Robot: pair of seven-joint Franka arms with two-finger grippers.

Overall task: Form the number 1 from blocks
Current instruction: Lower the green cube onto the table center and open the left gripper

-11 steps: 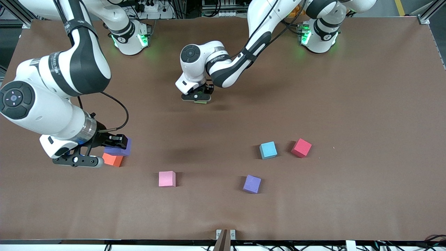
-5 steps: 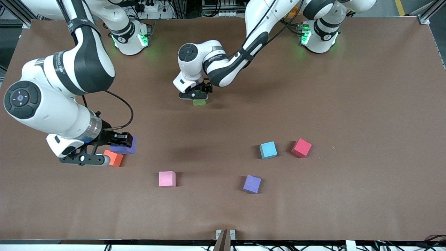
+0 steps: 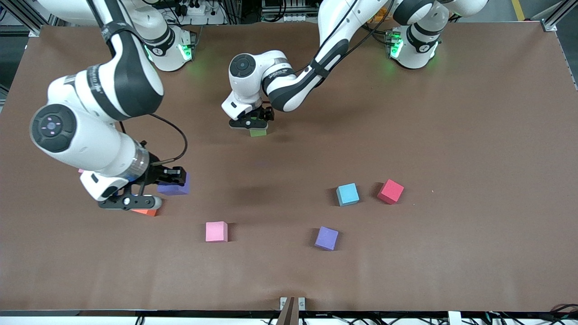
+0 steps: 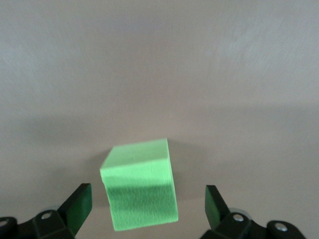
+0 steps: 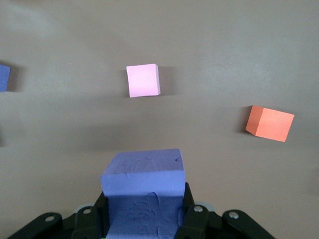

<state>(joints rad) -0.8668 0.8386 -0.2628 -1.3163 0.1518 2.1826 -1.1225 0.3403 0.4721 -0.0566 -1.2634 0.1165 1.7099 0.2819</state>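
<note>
Your work surface is a brown table covering (image 3: 474,113), matte, faintly creased. At the edge nearest the front camera you have a small metal bracket (image 3: 292,303) at mid-length. Along the edge by the bases: aluminium frame rails (image 3: 559,13), cables and a power strip (image 3: 192,9).

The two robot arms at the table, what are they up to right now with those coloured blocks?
The right pincer is shut on a purple block, carrying it above the table near the orange block. The left pincer is open around a green block resting on the table nearer the bases. Pink, another purple, light blue and red blocks lie scattered, apart; no number 1 is formed yet.
</note>
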